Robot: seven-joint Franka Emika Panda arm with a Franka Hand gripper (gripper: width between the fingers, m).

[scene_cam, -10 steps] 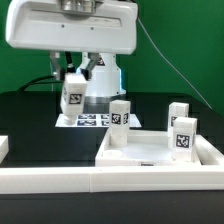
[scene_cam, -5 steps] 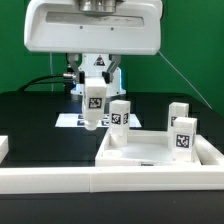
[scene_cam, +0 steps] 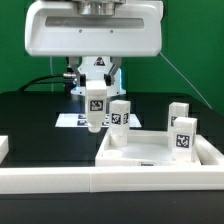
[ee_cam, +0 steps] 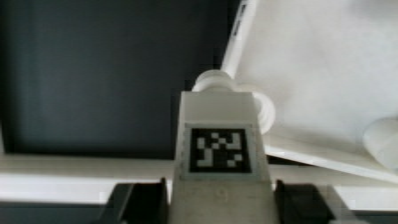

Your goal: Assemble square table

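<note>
The gripper (scene_cam: 95,82) hangs above the black table (scene_cam: 35,115), clamped on 1 white leg (scene_cam: 95,106). The leg hangs upright between the fingers, its black-and-white tag facing the exterior camera and its rounded lower end clear of the table. It sits just to the exterior view's left of the top's back corner.

The square top (scene_cam: 155,155) lies on the table toward the exterior view's right, a white tray with a raised rim. 3 legs stand upright on it: 1 at the back corner (scene_cam: 120,113) nearest the held leg, 1 at the far right (scene_cam: 178,112), and 1 in front of that (scene_cam: 184,137). Each shows a tag.

Behind the held leg, the marker board (scene_cam: 75,120) lies flat on the table, partly hidden by the leg. A long white rail (scene_cam: 60,178) runs across the foreground, in front of the top.

In the wrist view, the held leg (ee_cam: 221,140) fills the middle, its tag plain to read, with the grey fingers (ee_cam: 143,192) pressed against its sides. Beyond its tip lie the dark table (ee_cam: 89,80) and a corner of the white top (ee_cam: 320,90), with a rounded leg (ee_cam: 379,135) at the picture's edge.
</note>
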